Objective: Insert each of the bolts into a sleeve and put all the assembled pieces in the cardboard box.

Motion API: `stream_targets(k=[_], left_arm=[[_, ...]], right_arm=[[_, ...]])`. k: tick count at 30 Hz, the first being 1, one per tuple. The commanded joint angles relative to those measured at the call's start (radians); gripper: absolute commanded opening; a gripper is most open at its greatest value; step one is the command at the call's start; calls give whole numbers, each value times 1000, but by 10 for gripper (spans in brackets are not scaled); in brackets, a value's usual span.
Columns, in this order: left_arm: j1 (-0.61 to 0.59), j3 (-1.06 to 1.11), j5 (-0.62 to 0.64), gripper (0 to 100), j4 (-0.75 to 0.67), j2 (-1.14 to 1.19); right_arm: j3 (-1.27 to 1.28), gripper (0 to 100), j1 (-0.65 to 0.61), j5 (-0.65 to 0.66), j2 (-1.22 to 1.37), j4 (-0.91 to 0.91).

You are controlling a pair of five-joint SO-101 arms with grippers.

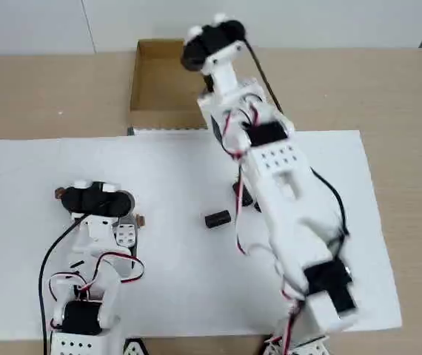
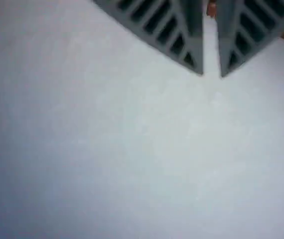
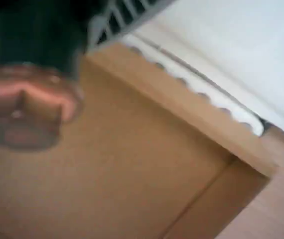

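Observation:
My right gripper hangs over the cardboard box, shut on an assembled piece. In the right wrist view that piece is a black sleeve with a copper bolt head, held well above the box floor. A loose black sleeve lies on the white paper mid-table. Another dark piece lies partly hidden under the right arm. My left gripper points down at the paper at the front left. Its grey fingers stand almost together with nothing between them, tips close above bare paper.
A white paper sheet covers most of the wooden table. The box stands just beyond the paper's far edge. The right arm stretches diagonally across the paper's right half.

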Motion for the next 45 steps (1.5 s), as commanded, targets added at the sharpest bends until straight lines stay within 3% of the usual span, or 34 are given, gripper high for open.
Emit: stream_targets(k=[1, 13, 19, 31, 45], left_arm=[[-5, -4, 0, 6, 2, -14], [-5, -4, 0, 6, 11, -14], [-5, -4, 0, 6, 11, -14], [-5, -4, 0, 6, 11, -14], [-5, -4, 0, 6, 11, -14]], right_arm=[[-222, 4, 8, 57, 136, -30], [-661, 15, 1, 241, 585, -31], [-763, 158, 1, 256, 691, -21], [-763, 93, -1, 255, 691, -8], [-766, 93, -12, 250, 443, 375]])
